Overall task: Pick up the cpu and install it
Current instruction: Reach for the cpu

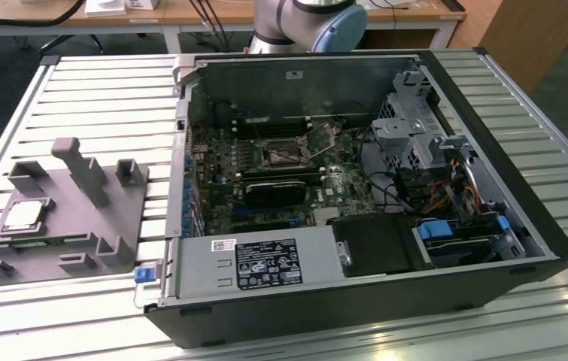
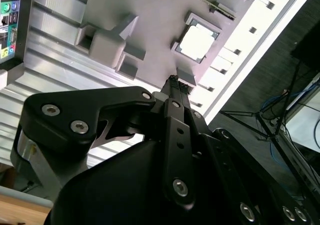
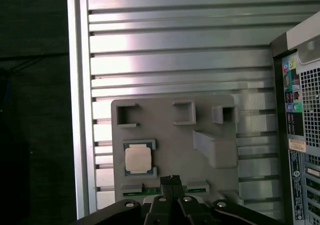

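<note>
Hovering over the grey fixture, the gripper shows its jaws pinched together, empty and touching nothing. Beneath it sits the cpu, lying flat in a square pocket of that fixture, well apart from the open computer case. It's light and stiff, I'd judge, with a slick metal lid and a delicate underside. It's best taken across two opposite green edges.

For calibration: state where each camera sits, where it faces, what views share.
Exterior view: off-arm, looking down on the computer case and grey fixture; arm base behind.
First wrist view: on the wrist, looking straight down past the gripper at the fixture.
Second wrist view: on the wrist, slanted past the gripper.
All share the cpu.
</note>
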{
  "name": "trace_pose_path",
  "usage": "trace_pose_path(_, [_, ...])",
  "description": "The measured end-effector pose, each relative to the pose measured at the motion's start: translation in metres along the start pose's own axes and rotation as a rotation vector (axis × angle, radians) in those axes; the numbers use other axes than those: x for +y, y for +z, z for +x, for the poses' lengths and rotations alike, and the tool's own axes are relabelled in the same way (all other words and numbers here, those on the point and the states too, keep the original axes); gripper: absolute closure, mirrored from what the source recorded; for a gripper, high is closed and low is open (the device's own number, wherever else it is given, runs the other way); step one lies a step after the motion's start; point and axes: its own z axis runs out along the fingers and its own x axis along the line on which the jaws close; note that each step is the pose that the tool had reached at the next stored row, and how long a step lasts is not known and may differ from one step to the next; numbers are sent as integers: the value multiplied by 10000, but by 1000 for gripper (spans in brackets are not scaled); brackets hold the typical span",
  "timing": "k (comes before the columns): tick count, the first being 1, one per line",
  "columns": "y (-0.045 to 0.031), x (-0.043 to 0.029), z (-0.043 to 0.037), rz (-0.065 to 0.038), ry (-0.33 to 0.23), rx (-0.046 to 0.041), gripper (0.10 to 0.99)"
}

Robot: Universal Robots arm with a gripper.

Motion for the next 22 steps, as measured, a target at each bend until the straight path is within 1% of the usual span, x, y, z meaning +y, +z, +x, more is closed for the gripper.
trace_pose_path(8, [19, -9, 109, 2, 0, 9, 980])
trace_pose_path(18, [44, -24, 291, 1, 1, 11, 980])
trace_pose_path(22, [52, -29, 347, 0, 0, 11, 980])
